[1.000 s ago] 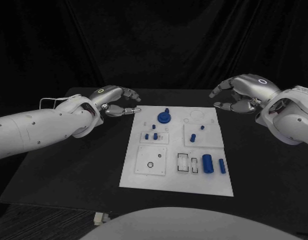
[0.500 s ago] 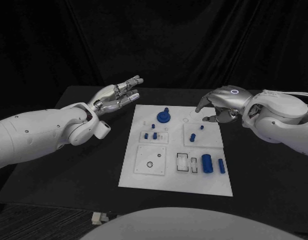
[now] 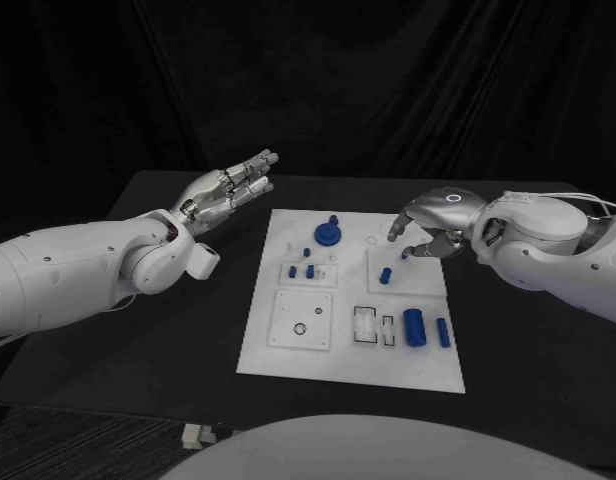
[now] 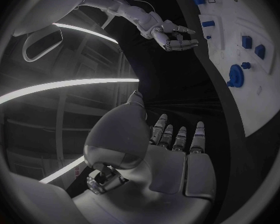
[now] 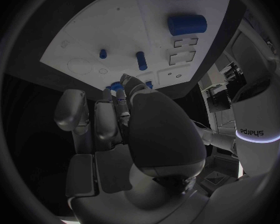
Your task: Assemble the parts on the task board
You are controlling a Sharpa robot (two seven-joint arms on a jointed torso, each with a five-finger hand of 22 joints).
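While the task board (image 3: 359,300) lies mid-bench, the left hand (image 3: 226,192) hovers at its ten o'clock, fingers straight, apart, empty. At one o'clock, the right hand (image 3: 426,224) hangs over blue parts (image 3: 388,274), fingers curled downward, holding nothing.

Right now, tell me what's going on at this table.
The robot is working at the white task board, which lies in the middle of the black table with small blue parts on it. The right hand hangs over the board's far right section, fingers pointing down near a small blue peg; it holds nothing that can be seen. The left hand is raised off to the board's left, fingers straight, holding nothing. No part is being carried.
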